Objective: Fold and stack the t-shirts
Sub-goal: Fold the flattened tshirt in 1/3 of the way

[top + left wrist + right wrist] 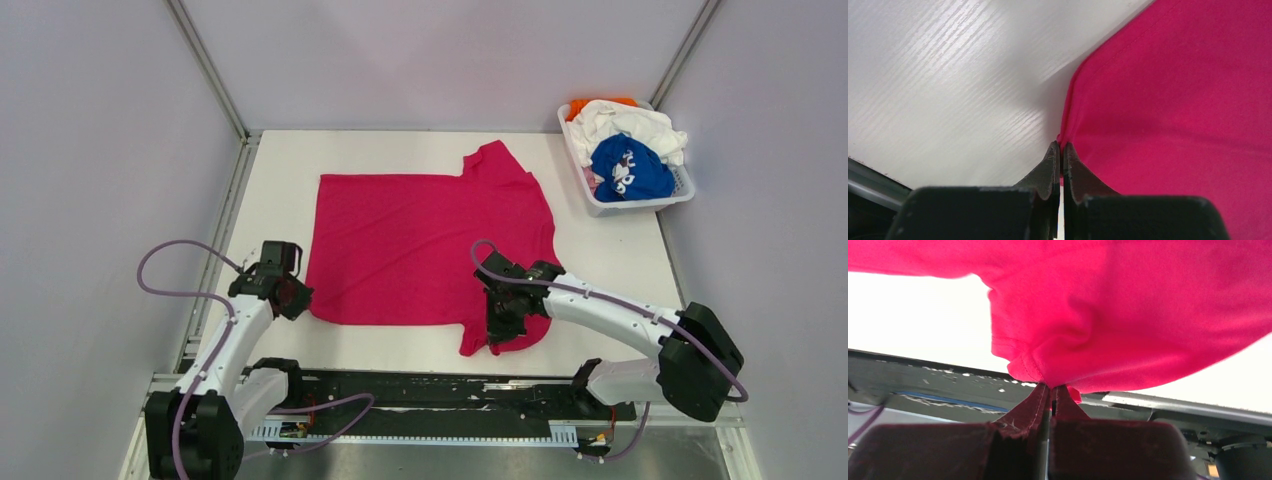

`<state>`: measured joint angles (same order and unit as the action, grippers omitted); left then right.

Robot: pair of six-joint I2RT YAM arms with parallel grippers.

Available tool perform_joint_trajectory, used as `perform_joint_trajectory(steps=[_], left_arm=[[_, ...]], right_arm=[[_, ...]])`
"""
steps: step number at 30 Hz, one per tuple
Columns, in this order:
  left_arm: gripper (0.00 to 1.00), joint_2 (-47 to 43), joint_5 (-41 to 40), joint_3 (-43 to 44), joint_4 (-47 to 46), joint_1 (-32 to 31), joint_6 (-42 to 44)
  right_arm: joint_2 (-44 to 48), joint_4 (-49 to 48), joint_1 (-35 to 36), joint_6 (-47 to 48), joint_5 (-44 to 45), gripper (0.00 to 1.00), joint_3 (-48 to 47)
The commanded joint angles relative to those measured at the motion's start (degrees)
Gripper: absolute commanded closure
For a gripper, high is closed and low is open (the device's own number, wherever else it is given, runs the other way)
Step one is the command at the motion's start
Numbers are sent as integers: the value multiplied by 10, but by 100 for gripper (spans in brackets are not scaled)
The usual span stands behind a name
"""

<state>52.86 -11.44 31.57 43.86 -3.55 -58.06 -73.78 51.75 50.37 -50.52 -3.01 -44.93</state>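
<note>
The left arm (225, 350) reaches forward from its base along the left side of the table (280, 170). The left gripper (290, 297) sits at the near left corner of the magenta-pink t-shirt (420, 240), jaws pressed together with the hem corner pinched at the tips. The right arm (620, 315) stretches low and leftward from its base. The right gripper (503, 325) is at the shirt's near sleeve, jaws closed on a gathered fold of cloth. In the right wrist view the fabric puckers into the tips and is raised off the table. A lilac cable (165, 275) loops off the left arm

The pink shirt lies spread flat in the middle of the table, hem to the left, neck end to the right, far sleeve pointing away from the arms. At the far right corner stands a white slotted basket (640, 208). It holds the blue t-shirt (630, 170) with white print, the white t-shirt (630, 122) crumpled behind it and the orange t-shirt (585, 104) just showing at the far end. Pale grey walls (100, 150) close in the table on three sides, and a black rail (420, 385) runs along the near edge between the arm bases

The tabletop is white with a fine wood-like grain. The pink cloth is matte, with a stitched hem. The gripper fingers (1048, 170) are black, wedge-shaped and scuffed along their edges
</note>
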Motion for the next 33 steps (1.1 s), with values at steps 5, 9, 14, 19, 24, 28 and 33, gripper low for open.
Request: perform_joint_trajectory(steps=[5,9,14,19,24,28,33], left_arm=[[100,71,10,66,-51,5,-6],[100,99,10,90,-62,5,-4],[100,139,1,126,-62,5,-5],[100,174,-5,154,-58,6,-5],[100,192,-7,179,-59,10,-3],[100,197,-14,194,-56,16,0],[100,202,-20,207,-54,22,2]], right_arm=[[3,-29,-98,117,-31,100,-65],[-2,-28,-153,162,-49,100,-87],[-16,-29,-205,206,-60,100,-124],[-27,-28,-248,238,-68,100,-160],[-38,-27,-278,257,-71,100,-192],[-45,-28,-294,272,-63,100,-213],[-60,-33,-309,285,-44,100,-240]])
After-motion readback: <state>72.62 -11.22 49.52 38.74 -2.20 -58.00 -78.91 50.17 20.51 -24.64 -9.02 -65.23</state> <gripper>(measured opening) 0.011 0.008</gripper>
